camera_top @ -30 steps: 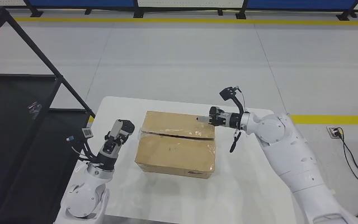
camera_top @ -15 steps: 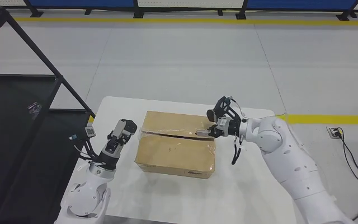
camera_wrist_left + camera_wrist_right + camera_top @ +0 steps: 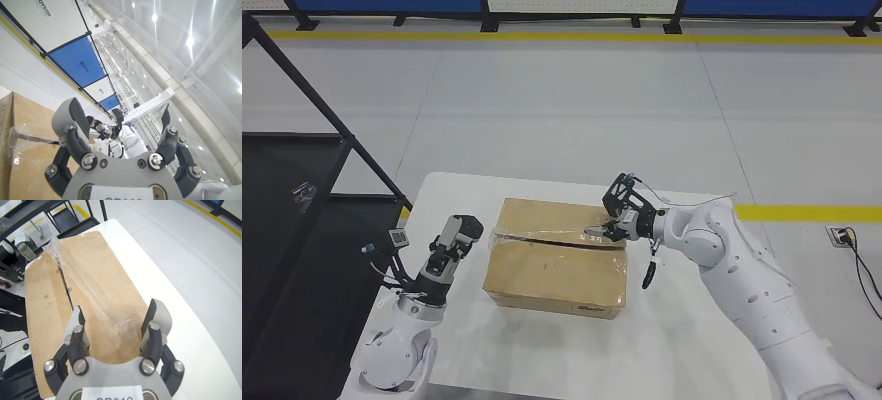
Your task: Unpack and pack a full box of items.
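Right gripper (image 3: pixel 116 305) sat open over the box (image 3: pixel 41 321) end, peeled clear tape (image 3: pixel 85 283) between its jaws; left gripper (image 3: pixel 121 104) open beside the box.

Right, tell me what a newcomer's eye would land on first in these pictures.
A closed cardboard box sits in the middle of the table, with a strip of clear tape lifted loose along its top seam. The right hand hangs open over one end of the box, around the tape's free end. The left hand, also open, points upward beside the other end.
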